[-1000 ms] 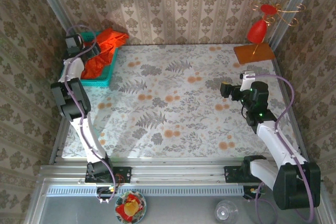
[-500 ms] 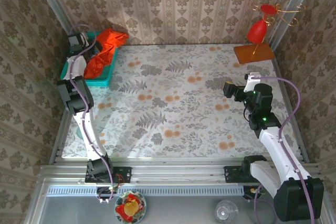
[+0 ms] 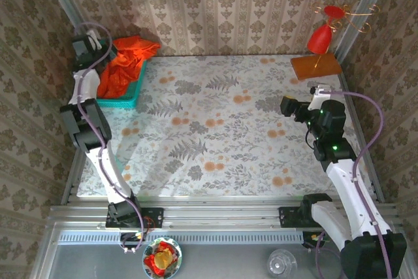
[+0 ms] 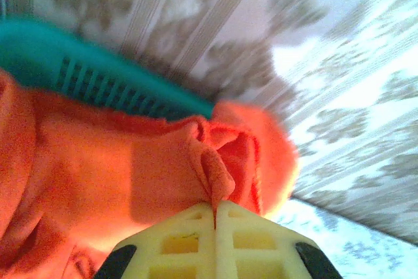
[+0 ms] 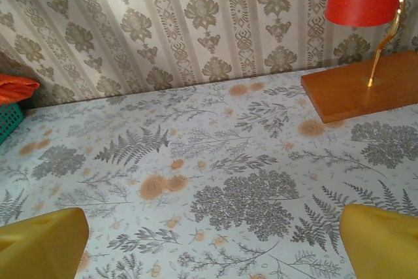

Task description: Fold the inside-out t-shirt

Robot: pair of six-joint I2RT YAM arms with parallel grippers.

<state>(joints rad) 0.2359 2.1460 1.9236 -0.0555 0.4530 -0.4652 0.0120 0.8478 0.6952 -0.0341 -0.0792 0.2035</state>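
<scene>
Left gripper (image 4: 215, 208) raised far back-left, jaws pinched on the t-shirt (image 4: 98, 155); right gripper (image 5: 212, 236) hovers mid-right, jaws wide apart

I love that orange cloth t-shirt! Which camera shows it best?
Top external: the bright orange t-shirt shows whole, heaped in the teal plastic basket. Left wrist: one fold, pinched by the left gripper. Right wrist: an edge.

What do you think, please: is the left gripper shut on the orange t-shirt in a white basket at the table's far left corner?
Not quite: the basket is teal, not white, as the left wrist view shows. The left gripper is indeed shut on the orange t-shirt there.
</scene>
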